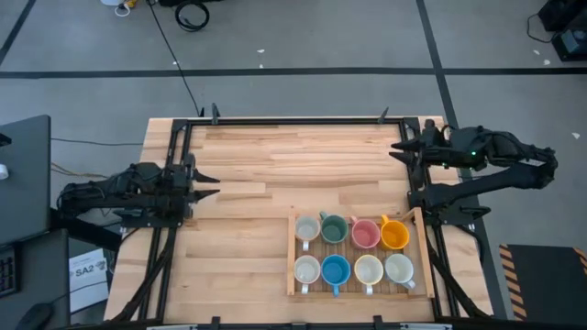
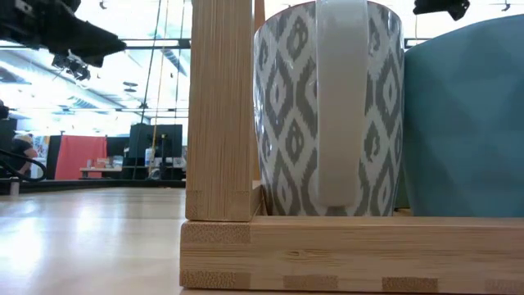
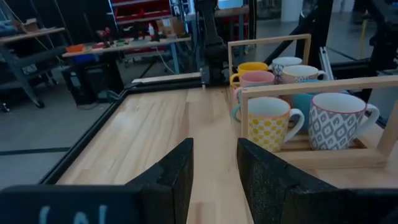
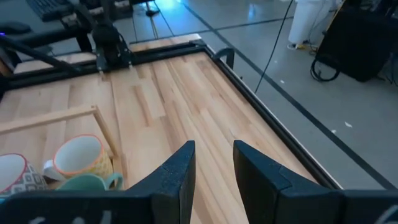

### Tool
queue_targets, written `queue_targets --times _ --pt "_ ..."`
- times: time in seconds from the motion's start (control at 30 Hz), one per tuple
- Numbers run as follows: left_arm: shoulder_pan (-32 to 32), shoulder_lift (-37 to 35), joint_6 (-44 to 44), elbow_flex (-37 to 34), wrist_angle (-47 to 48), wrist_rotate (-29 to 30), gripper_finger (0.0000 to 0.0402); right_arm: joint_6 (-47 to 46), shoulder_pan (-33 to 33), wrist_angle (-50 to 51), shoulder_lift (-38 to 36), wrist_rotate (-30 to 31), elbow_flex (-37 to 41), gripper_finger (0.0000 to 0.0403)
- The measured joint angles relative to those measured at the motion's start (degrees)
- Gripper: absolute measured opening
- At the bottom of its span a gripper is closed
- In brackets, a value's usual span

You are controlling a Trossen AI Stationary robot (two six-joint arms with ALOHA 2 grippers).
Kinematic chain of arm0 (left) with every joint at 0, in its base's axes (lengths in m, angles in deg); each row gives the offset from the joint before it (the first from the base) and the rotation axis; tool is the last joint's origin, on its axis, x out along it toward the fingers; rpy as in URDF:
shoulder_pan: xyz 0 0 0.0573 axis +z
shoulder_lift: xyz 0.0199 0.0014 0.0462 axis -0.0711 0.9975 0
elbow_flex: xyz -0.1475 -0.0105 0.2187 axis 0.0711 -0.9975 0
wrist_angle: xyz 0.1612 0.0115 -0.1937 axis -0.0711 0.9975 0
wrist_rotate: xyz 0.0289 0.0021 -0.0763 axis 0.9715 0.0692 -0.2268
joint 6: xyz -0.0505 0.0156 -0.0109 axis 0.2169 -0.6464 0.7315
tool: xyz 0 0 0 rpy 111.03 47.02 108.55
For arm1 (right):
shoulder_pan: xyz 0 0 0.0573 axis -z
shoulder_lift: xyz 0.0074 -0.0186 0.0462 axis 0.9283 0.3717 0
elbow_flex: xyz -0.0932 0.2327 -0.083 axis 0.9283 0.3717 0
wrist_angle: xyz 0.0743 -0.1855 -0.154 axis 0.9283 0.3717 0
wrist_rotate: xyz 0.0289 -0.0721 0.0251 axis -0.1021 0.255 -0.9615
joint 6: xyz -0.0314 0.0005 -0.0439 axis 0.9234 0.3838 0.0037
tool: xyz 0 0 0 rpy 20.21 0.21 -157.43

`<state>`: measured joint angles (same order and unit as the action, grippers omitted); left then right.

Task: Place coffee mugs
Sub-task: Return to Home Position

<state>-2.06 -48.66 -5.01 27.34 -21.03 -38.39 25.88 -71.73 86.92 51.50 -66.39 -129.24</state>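
Observation:
Several coffee mugs stand upright on their bases in two rows inside a wooden tray at the table's near right. Among them are a dark green mug, a pink mug, an orange mug and a blue mug. In the low view a grey-patterned mug fills the front. My left gripper hovers open at the table's left edge, far from the tray, with nothing between its fingers. My right gripper is open and empty at the far right, behind the tray.
A black metal frame runs along the table's far and side edges. Bare wood lies across the table's middle and far half. The tray's upright wooden end frame rises above the mugs. A monitor stands off the table's left.

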Motion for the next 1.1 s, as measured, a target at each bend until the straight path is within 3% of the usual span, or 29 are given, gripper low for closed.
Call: queue_targets --times 0.27,0.5,0.7,1.1 --pt "0.0 -7.3 1.7 -6.1 -0.4 0.0 0.013 0.0 0.0 -0.6 -5.6 0.0 3.0 0.0114" --pt "0.0 -7.0 3.4 -10.1 -2.1 0.0 0.013 -0.2 0.0 -4.1 -11.3 0.0 8.1 0.0114" --pt "0.0 -7.0 5.6 -15.1 -9.1 0.0 0.013 0.1 0.0 -8.1 -15.9 0.0 13.4 0.0114" --pt "0.2 -6.9 5.0 -15.6 -10.8 -0.1 0.013 0.4 0.0 -14.0 -21.9 -2.0 22.3 0.0114"
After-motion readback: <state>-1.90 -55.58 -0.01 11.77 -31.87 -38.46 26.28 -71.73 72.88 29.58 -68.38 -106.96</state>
